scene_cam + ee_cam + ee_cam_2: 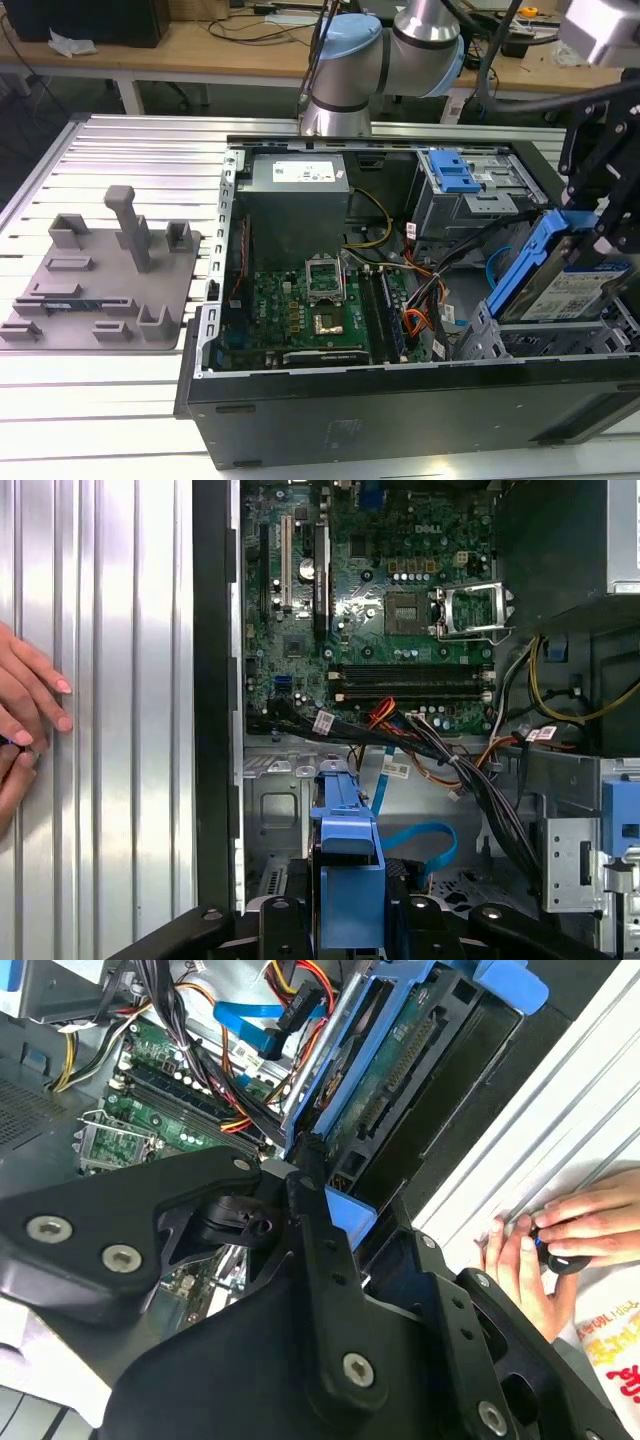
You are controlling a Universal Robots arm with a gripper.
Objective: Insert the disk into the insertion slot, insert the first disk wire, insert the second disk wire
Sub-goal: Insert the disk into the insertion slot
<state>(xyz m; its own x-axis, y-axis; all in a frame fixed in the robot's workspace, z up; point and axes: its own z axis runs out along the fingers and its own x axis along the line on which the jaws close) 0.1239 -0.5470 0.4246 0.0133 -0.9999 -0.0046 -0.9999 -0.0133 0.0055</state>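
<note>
A ribbed aluminium tabletop (120, 150) spans the exterior view from the left edge to the lower right. An open dark computer case (400, 415) lies on it at centre and right of the frame. At the left, near the case but apart from it, lies a flat grey plate (100, 290) with upright blocks and a post. In the first wrist view a person's fingers (20, 715) rest on the ribs near the case.

Bright, even overhead light. Ribbed tabletop (110, 400) glares near-white in the exterior view and washes out in both wrist views. Computer case (300, 410) outer wall drops to black; interior shaded, circuit board readable. Disk (572, 288) well lit, blue saturated.
</note>
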